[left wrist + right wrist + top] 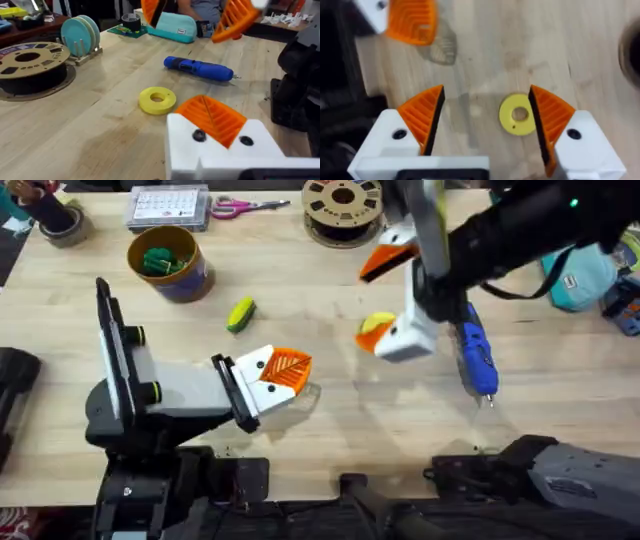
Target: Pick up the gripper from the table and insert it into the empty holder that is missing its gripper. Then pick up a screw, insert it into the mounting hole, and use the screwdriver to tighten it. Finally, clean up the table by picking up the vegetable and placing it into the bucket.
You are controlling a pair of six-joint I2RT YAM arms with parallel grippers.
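Bucket (168,262) far left, holding dark green pieces; vegetable (241,313) lies just right of it on the table (330,440), not yet binned. Left gripper (275,375) rests low; it is shut. Right gripper (485,125) hangs wide open, empty, above a yellow ring (518,114). Screwdriver (476,358) lies right, untouched. No legible writing.

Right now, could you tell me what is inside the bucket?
The bucket holds dark green pieces piled in the middle of its tan inside. What lies beneath them, and the bottom itself, is covered. The yellow-green vegetable lies outside, on the table.
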